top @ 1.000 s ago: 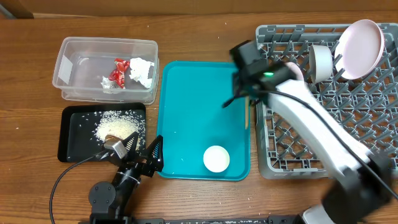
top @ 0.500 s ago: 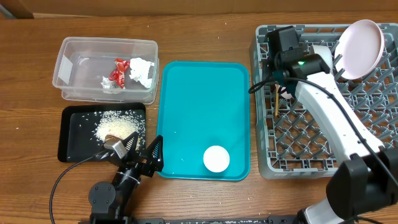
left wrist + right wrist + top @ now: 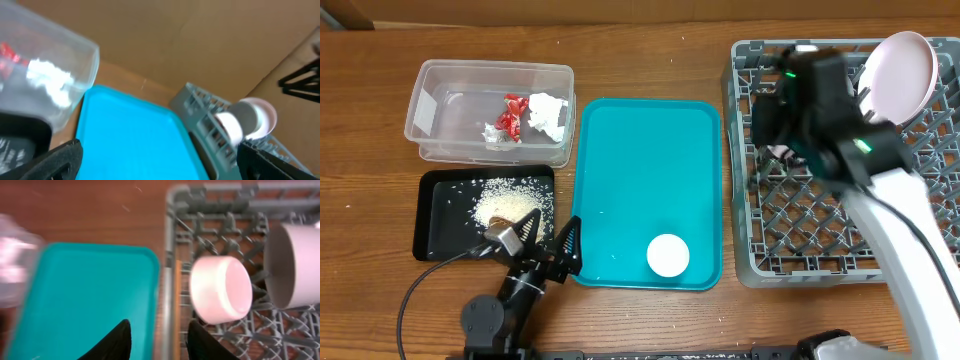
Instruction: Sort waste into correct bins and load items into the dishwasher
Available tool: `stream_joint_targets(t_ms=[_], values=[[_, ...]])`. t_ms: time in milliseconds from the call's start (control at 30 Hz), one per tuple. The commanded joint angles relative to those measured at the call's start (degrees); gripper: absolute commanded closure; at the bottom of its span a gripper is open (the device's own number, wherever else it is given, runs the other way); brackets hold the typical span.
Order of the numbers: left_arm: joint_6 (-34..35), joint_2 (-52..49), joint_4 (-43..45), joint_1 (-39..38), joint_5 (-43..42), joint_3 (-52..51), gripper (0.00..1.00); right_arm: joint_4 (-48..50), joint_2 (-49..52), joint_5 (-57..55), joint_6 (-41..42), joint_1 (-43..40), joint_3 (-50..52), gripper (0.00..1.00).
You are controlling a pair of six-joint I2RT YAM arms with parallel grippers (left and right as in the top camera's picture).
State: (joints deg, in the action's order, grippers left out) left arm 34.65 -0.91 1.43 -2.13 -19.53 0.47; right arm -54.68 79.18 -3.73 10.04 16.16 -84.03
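Note:
My right gripper (image 3: 159,322) hovers open over the left wall of the grey dishwasher rack (image 3: 840,230). Between its fingers the thin wooden chopsticks (image 3: 177,295) lie just inside that wall, and neither finger visibly touches them. A pink bowl (image 3: 220,287) and a greyish-white bowl (image 3: 292,265) rest on their sides in the rack, and the pink plate (image 3: 898,75) stands at its far right. The white cup (image 3: 668,255) sits on the teal tray (image 3: 640,150). My left gripper (image 3: 552,252) is open and empty at the tray's near left corner.
The clear tub (image 3: 450,100) at the far left holds the red wrapper (image 3: 510,115) and the white napkin (image 3: 548,115). In front of it, the black tray (image 3: 440,215) holds rice and brown scraps (image 3: 505,207). Bare wooden table surrounds everything.
My right arm carried the chopsticks from the teal tray's right edge to over the rack, and its jaws have opened. The left arm has not moved.

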Motion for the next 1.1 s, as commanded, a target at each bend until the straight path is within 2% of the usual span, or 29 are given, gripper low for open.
stream_joint_targets(t_ms=[0, 133, 200, 233, 267, 300, 333, 400, 533, 633, 767, 933, 1067], values=[[4.5, 0.6, 2.2, 0.2, -0.5, -0.2, 0.0, -1.5, -6.2, 6.8, 3.3, 0.2, -1.2, 0.59], [13.7, 0.6, 2.1, 0.2, -2.0, -0.2, 0.0, -5.2, -11.7, 6.9, 7.2, 0.2, -1.2, 0.58], [19.7, 0.6, 1.9, 0.2, -7.0, -0.2, 0.0, -6.4, -13.9, 7.0, 8.5, 0.2, -1.2, 0.51], [21.0, 0.6, 3.2, 0.2, -8.3, -0.1, 0.0, -6.6, -14.8, 7.7, 8.7, 0.2, -1.2, 0.41], [19.8, 0.6, 5.3, 0.2, -11.7, 0.0, 0.0, -6.5, -15.9, 9.5, 8.7, 0.2, -1.2, 0.25], [16.8, 0.6, 6.4, 0.2, -16.8, 0.7, 0.0, -6.3, -16.7, 11.5, 8.7, 0.2, -1.2, 0.19], [14.0, 0.5, 5.6, 0.2, -20.1, 1.7, 0.0, -6.3, -17.0, 12.4, 8.7, 0.2, -1.2, 0.18], [9.3, 0.2, 0.9, 0.2, -23.7, 5.0, 0.0, -6.5, -17.2, 13.3, 8.7, 0.2, -1.2, 0.18], [-0.5, -3.3, -14.7, 0.2, -23.0, 16.4, 0.0, -7.3, -16.8, 13.6, 8.7, 0.2, -1.2, 0.18], [-8.7, -9.5, -27.7, 0.2, -20.2, 25.8, 0.0, -7.7, -16.2, 15.1, 8.7, 0.2, -1.2, 0.18], [-18.3, -22.6, -43.9, 0.2, -18.3, 36.9, 0.0, -7.8, -15.0, 17.6, 8.7, 0.2, -1.2, 0.19], [-19.7, -40.5, -55.5, -4.1, -15.1, 46.4, 0.0, -8.2, -13.7, 17.6, 8.7, 0.2, -1.2, 0.19], [-19.6, -54.3, -57.5, -14.3, -12.4, 52.5, 0.0, -8.8, -12.8, 17.6, 9.8, 0.2, -1.2, 0.19]])
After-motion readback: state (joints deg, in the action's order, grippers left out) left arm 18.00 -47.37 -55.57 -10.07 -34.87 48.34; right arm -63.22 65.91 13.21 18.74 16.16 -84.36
